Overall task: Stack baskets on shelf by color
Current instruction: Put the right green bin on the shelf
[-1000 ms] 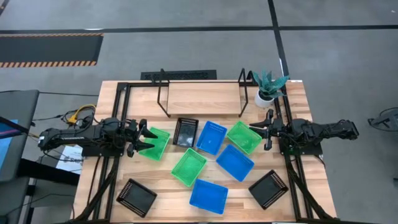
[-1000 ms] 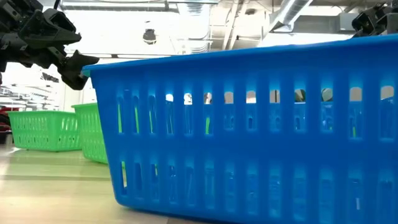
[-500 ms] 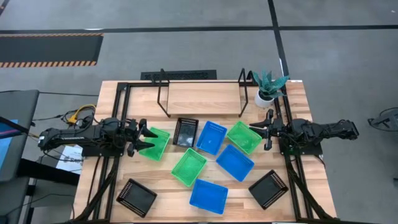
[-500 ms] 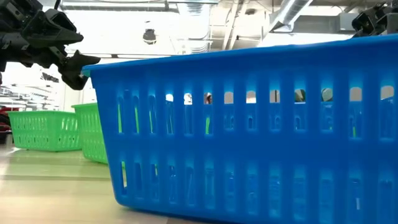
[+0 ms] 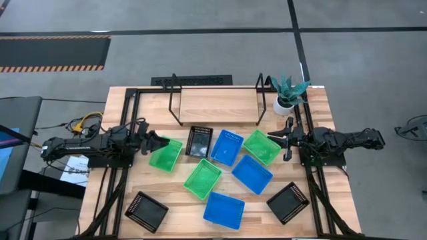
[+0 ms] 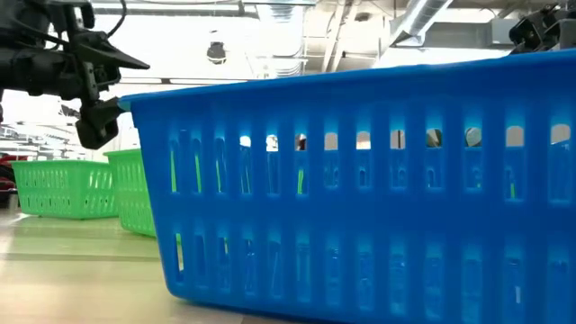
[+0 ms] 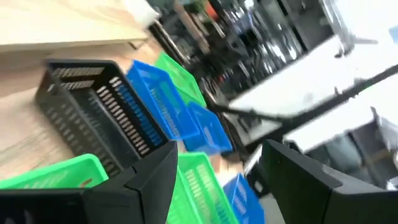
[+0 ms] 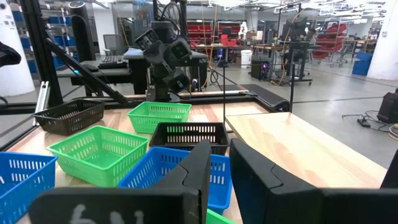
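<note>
Left gripper [image 5: 155, 142] hovers at the near-left green basket [image 5: 165, 155], fingers spread wide, holding nothing, over that basket's left edge. Nine baskets lie scattered across the desk [image 5: 220, 107] (none on the shelf [image 5: 215, 100] at the far edge). Some long axes differ: the centre green basket [image 5: 202, 179] slants diagonally, the black basket [image 5: 199, 141] runs front to back. Right gripper [image 5: 283, 139] waits beside the right green basket [image 5: 261, 147], fingers narrow, empty.

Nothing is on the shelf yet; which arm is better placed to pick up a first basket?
Probably the left: the left gripper, open, hangs at the edge of a green basket. The right gripper waits near another green basket, jaws narrower.
</note>
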You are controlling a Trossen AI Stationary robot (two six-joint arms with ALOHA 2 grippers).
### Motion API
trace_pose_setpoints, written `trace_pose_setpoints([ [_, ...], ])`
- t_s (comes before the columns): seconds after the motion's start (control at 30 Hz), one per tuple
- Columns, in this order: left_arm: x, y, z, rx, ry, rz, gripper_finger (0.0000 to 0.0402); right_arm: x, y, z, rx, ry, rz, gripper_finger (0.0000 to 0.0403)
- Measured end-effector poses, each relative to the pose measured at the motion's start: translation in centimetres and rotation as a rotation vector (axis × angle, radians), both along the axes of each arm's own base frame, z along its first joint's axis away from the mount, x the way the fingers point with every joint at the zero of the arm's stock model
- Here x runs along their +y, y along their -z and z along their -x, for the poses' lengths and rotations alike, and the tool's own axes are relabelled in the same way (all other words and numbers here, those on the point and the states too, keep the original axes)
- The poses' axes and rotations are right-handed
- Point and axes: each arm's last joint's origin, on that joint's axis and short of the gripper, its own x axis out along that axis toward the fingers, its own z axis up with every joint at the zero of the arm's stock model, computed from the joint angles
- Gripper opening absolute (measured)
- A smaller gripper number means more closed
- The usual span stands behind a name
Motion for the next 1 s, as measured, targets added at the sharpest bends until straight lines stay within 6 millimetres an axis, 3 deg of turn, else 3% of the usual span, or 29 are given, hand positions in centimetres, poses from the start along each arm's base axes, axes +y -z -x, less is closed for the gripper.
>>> trace_pose_setpoints([
  [0.4,0.69,0.09,0.12,0.001,-0.245,0.041,0.0224,0.01,-0.08,0.0,-0.013,0.001,-0.017,0.0085],
  [0.77,0.8,0.09,0.16,0.003,-0.286,0.024,0.0224,0.19,-0.61,0.02,-0.193,-0.062,-0.693,0.0085],
  [1.0,0.94,0.03,0.21,-0.01,-0.34,0.054,0.0224,0.09,-0.58,0.02,-0.233,-0.058,-0.902,0.0085],
])
